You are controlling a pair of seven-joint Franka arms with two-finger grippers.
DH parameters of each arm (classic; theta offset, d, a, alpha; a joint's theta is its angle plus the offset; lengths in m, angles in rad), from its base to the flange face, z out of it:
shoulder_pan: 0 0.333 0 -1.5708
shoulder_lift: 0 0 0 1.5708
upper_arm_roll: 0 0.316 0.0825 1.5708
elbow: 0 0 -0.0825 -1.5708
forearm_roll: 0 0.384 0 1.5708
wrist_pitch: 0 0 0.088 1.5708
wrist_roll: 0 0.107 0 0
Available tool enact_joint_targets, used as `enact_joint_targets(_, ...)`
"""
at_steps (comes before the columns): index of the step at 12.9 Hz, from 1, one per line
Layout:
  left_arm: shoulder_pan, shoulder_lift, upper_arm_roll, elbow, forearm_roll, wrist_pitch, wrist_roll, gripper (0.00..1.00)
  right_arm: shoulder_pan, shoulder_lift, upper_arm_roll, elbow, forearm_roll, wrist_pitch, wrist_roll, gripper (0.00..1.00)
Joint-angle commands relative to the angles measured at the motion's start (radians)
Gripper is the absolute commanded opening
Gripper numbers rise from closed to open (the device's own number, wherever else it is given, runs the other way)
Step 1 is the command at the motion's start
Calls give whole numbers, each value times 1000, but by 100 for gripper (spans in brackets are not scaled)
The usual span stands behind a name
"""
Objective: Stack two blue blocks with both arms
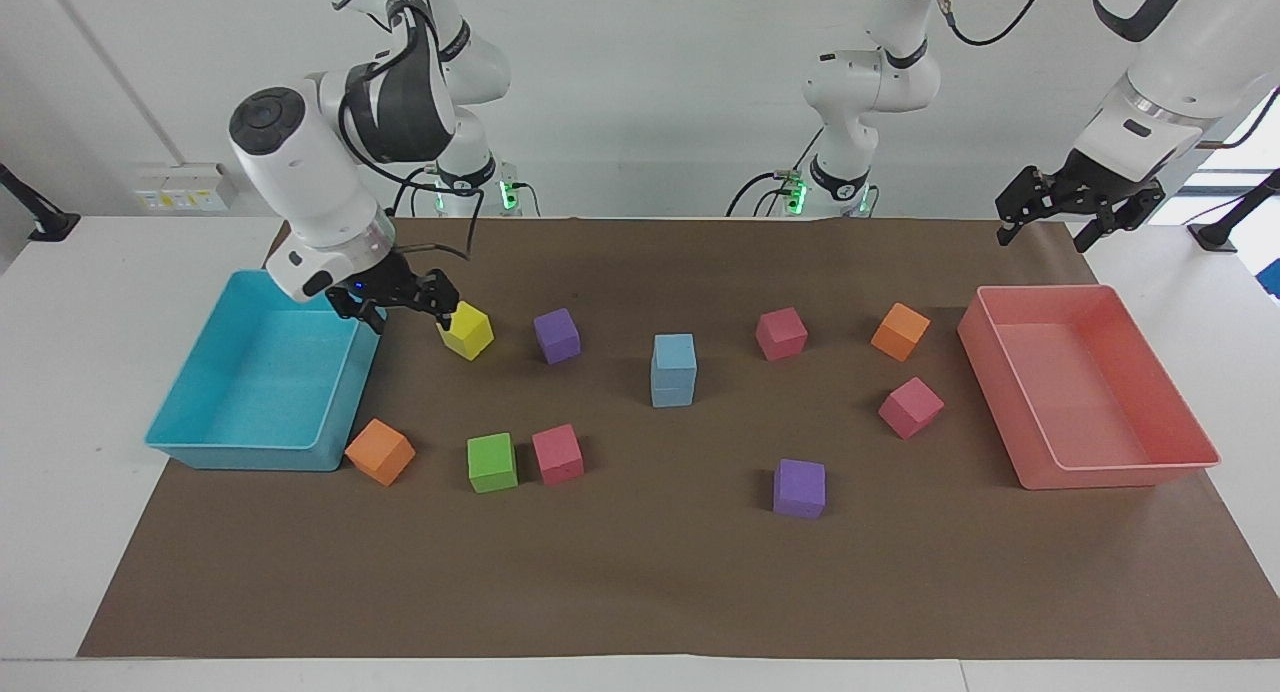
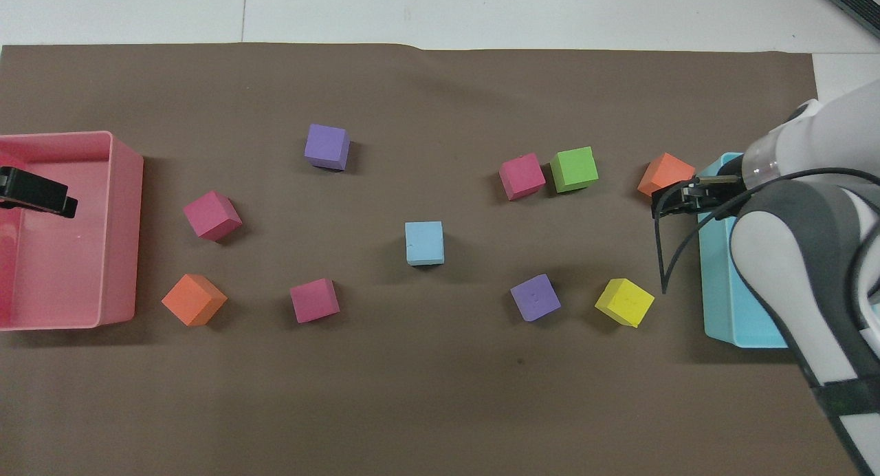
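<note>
Two light blue blocks (image 1: 674,370) stand one on top of the other in the middle of the brown mat; from overhead they read as one blue square (image 2: 424,243). My right gripper (image 1: 400,307) hangs open and empty over the turquoise tray's rim, near an orange cube (image 1: 467,330), and shows in the overhead view as right gripper (image 2: 677,199). My left gripper (image 1: 1078,217) is raised, open and empty, at the left arm's end of the table; overhead, the left gripper (image 2: 38,192) is over the pink tray. Neither touches the blue blocks.
A turquoise tray (image 1: 200,442) sits at the right arm's end, a pink tray (image 1: 1120,472) at the left arm's end. Scattered on the mat are purple cubes (image 1: 556,334) (image 1: 799,488), pink cubes (image 1: 781,333) (image 1: 910,407) (image 1: 557,454), orange cubes (image 1: 900,331) (image 1: 380,451) and a green cube (image 1: 492,462).
</note>
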Motion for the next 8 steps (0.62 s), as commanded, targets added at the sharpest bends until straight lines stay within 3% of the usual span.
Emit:
enact_joint_targets(1,-1,-122,-8,-203,-15,126,11,100,-59,-45,12,3,-47,-51,6,100)
enact_joint_targets(5,-1,-95,-9,-168,-10,136,15,100,-126,-99,12,5,-80,-100,0,100)
enact_joint_targets(8,1,-43,-17,-93,-3,100,18,100,-126,-118,12,85,-84,-173,9,100)
